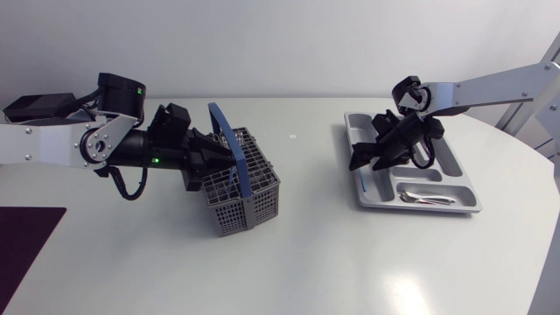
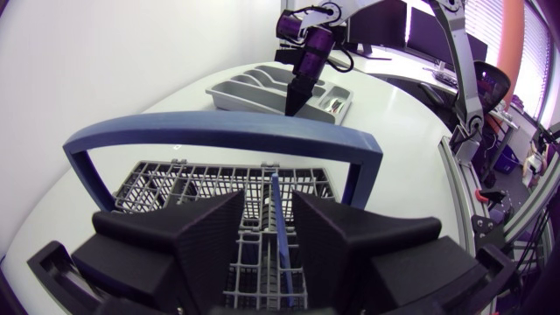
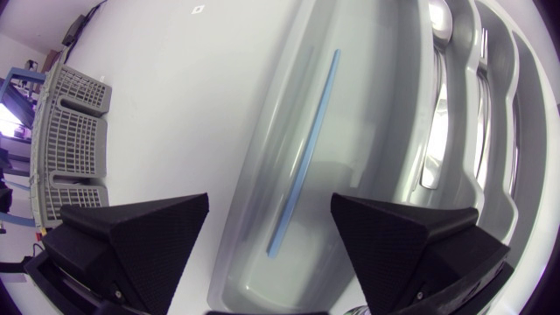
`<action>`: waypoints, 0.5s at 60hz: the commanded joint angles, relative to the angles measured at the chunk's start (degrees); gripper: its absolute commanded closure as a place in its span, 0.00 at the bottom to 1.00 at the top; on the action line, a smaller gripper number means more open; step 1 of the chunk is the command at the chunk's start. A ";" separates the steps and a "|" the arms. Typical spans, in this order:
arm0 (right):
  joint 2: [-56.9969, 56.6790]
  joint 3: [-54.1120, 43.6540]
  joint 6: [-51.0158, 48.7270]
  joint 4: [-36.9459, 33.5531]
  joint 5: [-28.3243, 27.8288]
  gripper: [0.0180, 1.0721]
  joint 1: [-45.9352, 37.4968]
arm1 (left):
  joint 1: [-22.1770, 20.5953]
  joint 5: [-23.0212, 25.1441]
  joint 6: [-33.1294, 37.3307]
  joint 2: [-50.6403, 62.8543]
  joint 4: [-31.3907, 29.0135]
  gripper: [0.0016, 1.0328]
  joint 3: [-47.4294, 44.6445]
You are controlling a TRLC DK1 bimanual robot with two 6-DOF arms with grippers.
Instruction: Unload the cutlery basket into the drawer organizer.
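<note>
White matte table (image 1: pixel 332 262): two arms, one basket, one organizer, two blue sticks.
Your smooth grey drawer organizer (image 1: pixel 451 162) with long troughs sits at the right, and your grey lattice cutlery basket (image 1: pixel 254 210) with its arched blue handle (image 2: pixel 219 136) sits at the left. Your left gripper (image 2: pixel 267 197) hangs released over the basket, with an upright blue stick (image 2: pixel 276 227) between its fingers. Your right gripper (image 3: pixel 270 199) is spread above the lying blue stick (image 3: pixel 306 149) in the organizer's outer trough. Silver cutlery (image 1: pixel 426 199) lies in other troughs, count unclear.

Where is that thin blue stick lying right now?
In the right wrist view, the blue stick lies in the grey organizer's outer compartment on the basket side, under the open right hand.
</note>
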 commanded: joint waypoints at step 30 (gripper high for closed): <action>-1.72 -3.02 -1.06 1.76 -0.83 0.05 -0.88 | 0.63 4.01 -2.21 1.12 4.52 0.86 -2.68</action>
